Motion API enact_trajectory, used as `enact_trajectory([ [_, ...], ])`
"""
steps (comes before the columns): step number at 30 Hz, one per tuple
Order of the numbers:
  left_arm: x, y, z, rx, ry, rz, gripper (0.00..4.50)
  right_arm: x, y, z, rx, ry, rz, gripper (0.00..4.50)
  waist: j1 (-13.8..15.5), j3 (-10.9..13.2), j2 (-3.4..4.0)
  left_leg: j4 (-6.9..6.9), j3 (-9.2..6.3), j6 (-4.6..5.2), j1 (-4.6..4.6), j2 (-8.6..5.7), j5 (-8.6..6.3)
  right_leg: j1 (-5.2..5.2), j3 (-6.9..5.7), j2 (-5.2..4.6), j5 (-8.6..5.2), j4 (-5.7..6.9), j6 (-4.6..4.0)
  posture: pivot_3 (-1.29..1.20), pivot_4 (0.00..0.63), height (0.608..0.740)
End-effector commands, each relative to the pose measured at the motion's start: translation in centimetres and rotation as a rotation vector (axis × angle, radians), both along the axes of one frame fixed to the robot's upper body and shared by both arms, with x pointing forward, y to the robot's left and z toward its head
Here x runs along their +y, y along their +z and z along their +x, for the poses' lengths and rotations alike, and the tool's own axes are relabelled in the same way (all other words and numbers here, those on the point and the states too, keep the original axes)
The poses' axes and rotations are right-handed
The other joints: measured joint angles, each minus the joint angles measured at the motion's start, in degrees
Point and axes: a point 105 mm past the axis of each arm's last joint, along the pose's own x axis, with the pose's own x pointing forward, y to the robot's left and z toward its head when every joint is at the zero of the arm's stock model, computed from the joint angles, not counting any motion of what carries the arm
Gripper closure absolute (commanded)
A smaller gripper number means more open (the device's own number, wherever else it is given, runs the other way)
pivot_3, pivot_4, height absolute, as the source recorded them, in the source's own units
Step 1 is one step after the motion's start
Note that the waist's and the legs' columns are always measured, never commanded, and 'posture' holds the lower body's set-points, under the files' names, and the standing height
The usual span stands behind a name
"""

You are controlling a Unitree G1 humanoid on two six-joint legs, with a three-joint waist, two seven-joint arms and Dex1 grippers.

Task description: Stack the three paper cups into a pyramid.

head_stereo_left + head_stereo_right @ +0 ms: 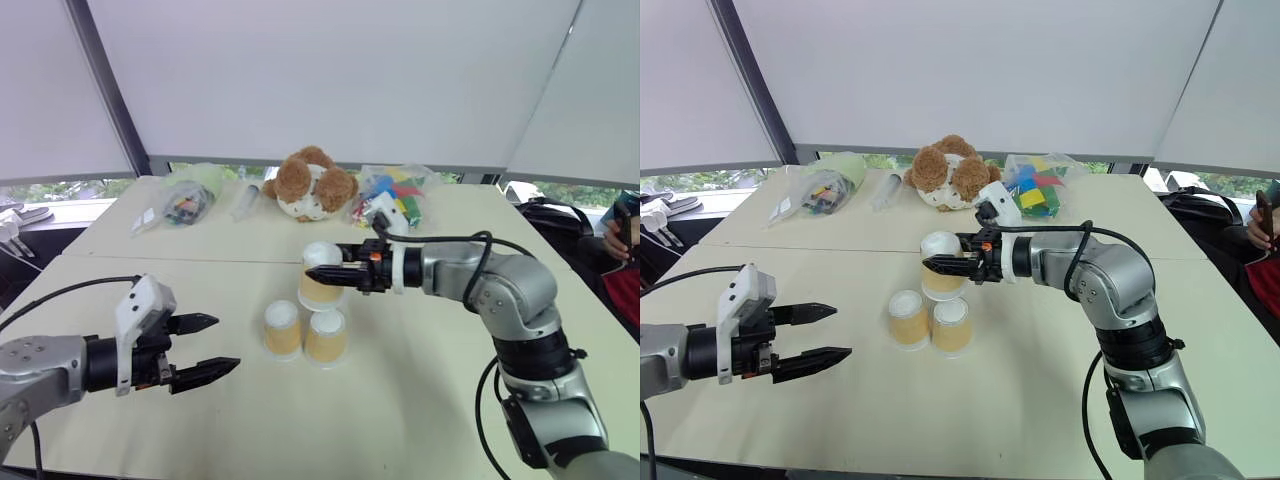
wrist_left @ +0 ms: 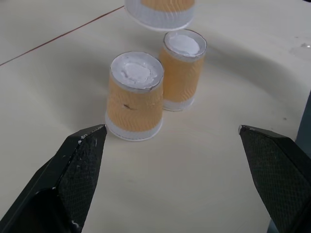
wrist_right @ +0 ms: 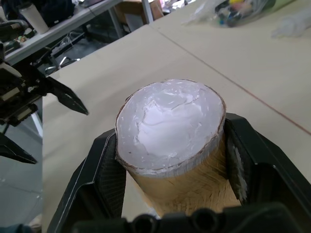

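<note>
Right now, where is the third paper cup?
In the head views, the third cup is held off the table by the right gripper, just above and behind the two standing cups.

Pretty bright, soft daylight through the white blinds (image 1: 330, 80) at the far side, weak shadows on the table (image 1: 420, 400), no glare, wrist closeups slightly soft

A tan-yellow tapered paper cup (image 3: 177, 145) with a white round end fills the centre, clamped between the right gripper's (image 3: 172, 187) two black fingers (image 3: 104, 177) at its 9 and 3 o'clock sides. Behind lies a cream table (image 3: 121, 73). At 9 o'clock, the left gripper (image 3: 36, 121) stands with fingers apart. Clear bags (image 3: 238, 12) lie at 1 o'clock.
</note>
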Motion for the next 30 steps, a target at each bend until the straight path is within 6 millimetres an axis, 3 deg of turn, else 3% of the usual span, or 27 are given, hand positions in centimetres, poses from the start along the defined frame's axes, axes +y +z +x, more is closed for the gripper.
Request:
enact_trajectory([
  [1,-0.4,0.3,0.0,-0.04,-0.003,0.008,0.0,1.1,1.0,-1.1,-0.03,0.057,0.004,2.09,-0.01,0.0,0.0,0.0,0.0,0.0,0.0,0.0,0.0,0.0,0.0,0.0,0.0,0.0,0.0,0.0,0.15,0.74],
  [21,-0.4,0.1,0.0,-0.047,0.032,-0.006,0.0,2.0,-1.3,-0.2,0.007,0.054,-0.018,2.09,-0.03,0.0,0.0,-0.01,-0.01,0.0,0.0,0.0,0.0,0.0,0.0,0.0,0.0,0.0,0.0,0.0,0.15,0.74],
  [25,-0.4,0.2,0.1,-0.05,0.033,-0.007,0.0,1.9,-1.7,-0.3,0.021,0.052,-0.025,0.22,-0.03,0.0,0.0,-0.01,-0.01,0.0,0.0,0.0,0.0,0.0,0.0,0.0,0.0,0.0,0.0,0.0,0.15,0.74],
  [26,-0.4,0.2,0.1,-0.05,0.033,-0.007,0.0,1.9,-1.8,-0.4,0.022,0.056,-0.027,0.04,-0.02,0.0,0.0,-0.01,-0.01,0.0,0.0,0.0,0.0,0.0,0.0,0.0,0.0,0.0,0.0,0.0,0.15,0.74],
  [30,-0.3,0.2,0.3,-0.052,0.037,-0.009,0.0,1.8,-1.3,-0.4,-0.001,0.05,-0.019,0.04,-0.03,0.0,-0.01,-0.01,-0.01,0.0,0.0,0.0,0.0,-0.01,0.0,0.0,0.0,0.0,0.0,0.0,0.15,0.74],
])
